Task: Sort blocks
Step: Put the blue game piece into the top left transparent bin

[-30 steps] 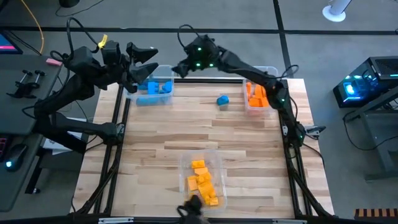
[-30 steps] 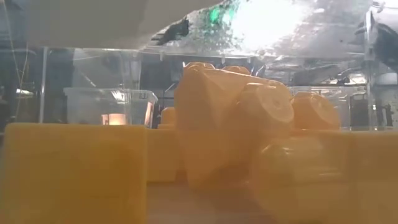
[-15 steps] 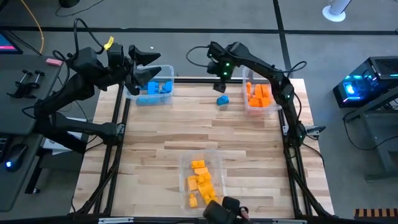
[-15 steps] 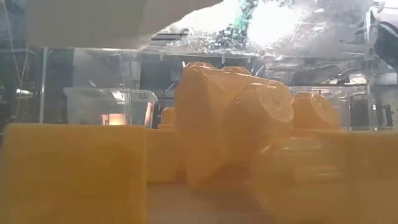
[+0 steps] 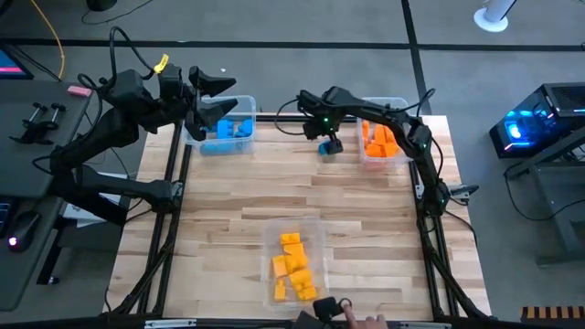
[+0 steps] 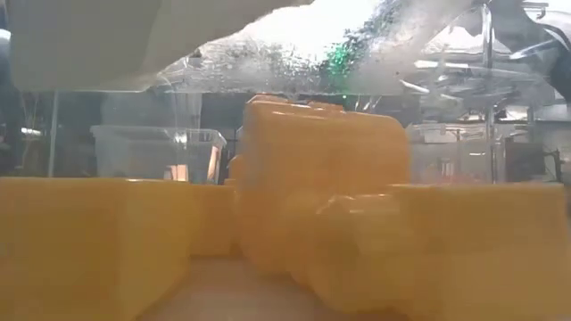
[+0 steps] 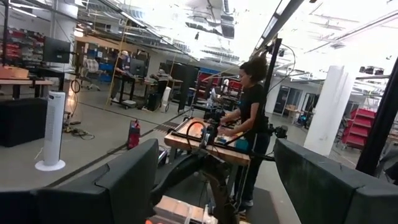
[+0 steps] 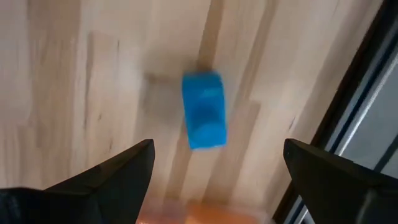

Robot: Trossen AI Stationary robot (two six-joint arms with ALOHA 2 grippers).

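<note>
One loose blue block [image 8: 204, 111] lies on the table [image 5: 274, 192], between the bin of blue blocks [image 5: 222, 130] and the bin of orange blocks [image 5: 378, 141], nearer the orange one. The right gripper [image 5: 327, 139] hangs directly above it with jaws wide; it should descend straight, keep the block centred between the fingers, and close only near the wood. The left gripper [image 5: 208, 99], jaws spread, waits over the blue bin. A third bin [image 5: 296, 267], well apart from the blue block at the table's near edge, holds yellow-orange blocks.
</note>
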